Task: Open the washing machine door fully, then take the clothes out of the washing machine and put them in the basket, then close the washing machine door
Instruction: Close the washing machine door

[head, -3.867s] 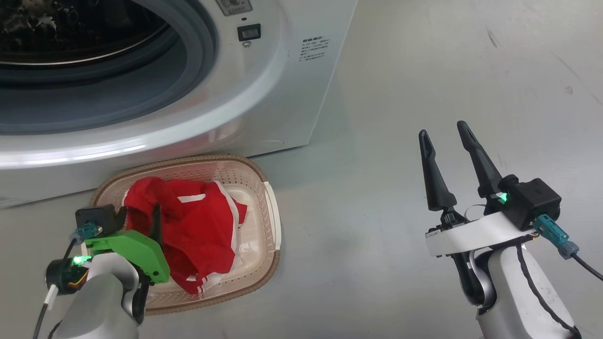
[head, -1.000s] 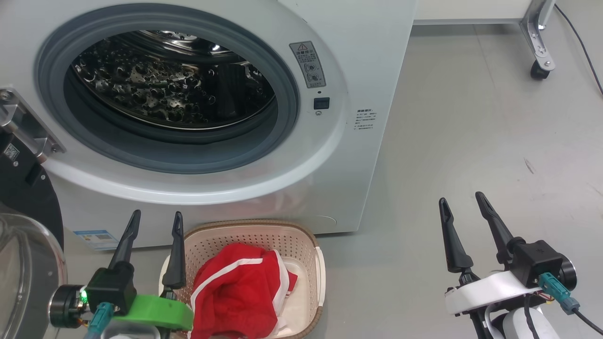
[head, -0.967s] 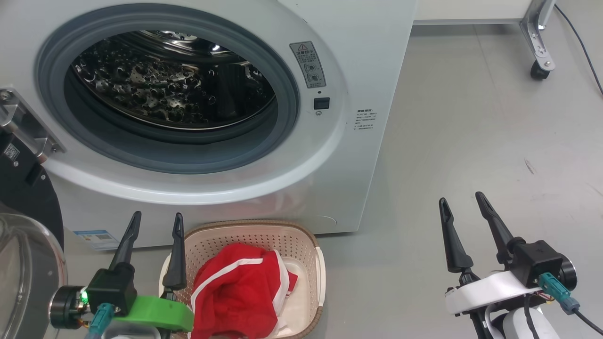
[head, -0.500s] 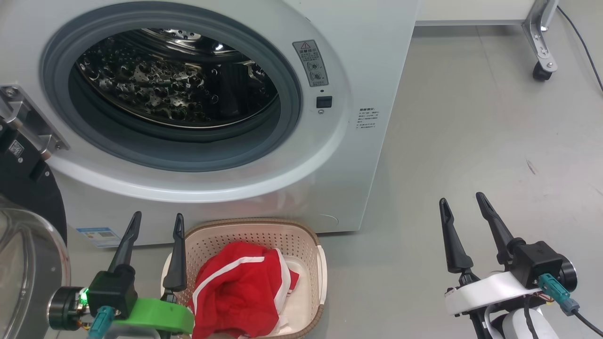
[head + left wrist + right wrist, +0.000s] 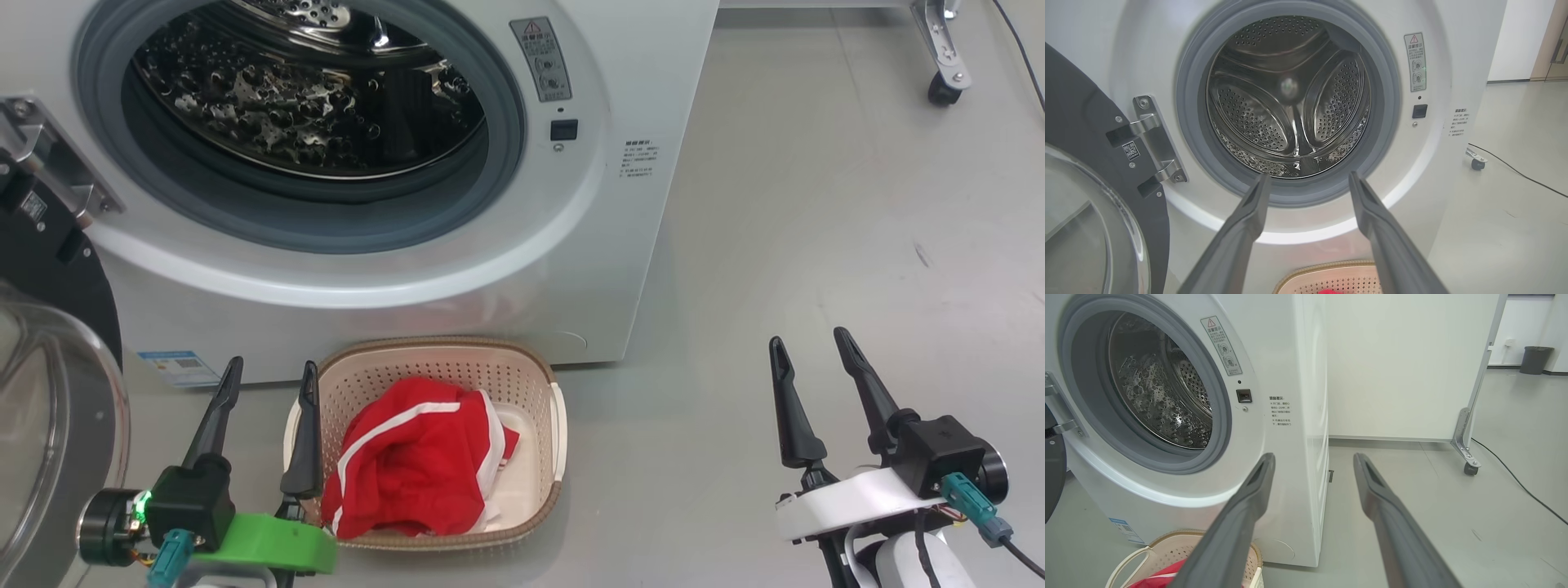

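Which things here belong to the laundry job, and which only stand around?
Job: washing machine, its open door, red clothes, basket.
Standing around: white partition on castors, floor cable, dark bin.
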### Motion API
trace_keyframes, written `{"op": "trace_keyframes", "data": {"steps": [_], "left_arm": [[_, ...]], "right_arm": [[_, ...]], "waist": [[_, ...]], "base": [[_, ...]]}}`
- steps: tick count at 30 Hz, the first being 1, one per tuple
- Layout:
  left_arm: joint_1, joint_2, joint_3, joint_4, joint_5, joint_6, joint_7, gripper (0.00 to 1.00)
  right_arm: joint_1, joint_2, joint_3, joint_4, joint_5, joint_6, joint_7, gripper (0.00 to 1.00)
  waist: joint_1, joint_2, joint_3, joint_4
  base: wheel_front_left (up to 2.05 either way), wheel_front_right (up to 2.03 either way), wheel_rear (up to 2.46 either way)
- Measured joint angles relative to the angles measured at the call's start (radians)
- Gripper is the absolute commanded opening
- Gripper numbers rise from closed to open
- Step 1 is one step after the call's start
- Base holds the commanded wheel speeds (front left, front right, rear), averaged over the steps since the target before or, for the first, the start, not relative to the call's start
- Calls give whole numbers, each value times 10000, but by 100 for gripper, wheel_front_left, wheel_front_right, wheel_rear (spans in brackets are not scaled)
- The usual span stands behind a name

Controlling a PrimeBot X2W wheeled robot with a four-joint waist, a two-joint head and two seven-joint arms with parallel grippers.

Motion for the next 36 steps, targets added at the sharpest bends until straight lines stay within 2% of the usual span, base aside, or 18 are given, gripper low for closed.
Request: {"op": "trace_keyframes", "data": {"steps": [20, 36], "left_arm": [[0, 59, -59, -209, 31, -12, 56, 100], [1, 71, -59, -328, 31, -12, 56, 100]], "right_arm": [[0, 6, -33, 12, -65, 0, 0, 100], [0, 8, -54, 19, -67, 0, 0, 100]], "waist": [[0, 0, -10, 23], [0, 0, -70, -22]], "base": [[-136, 136, 0], [-80, 80, 0]]}}
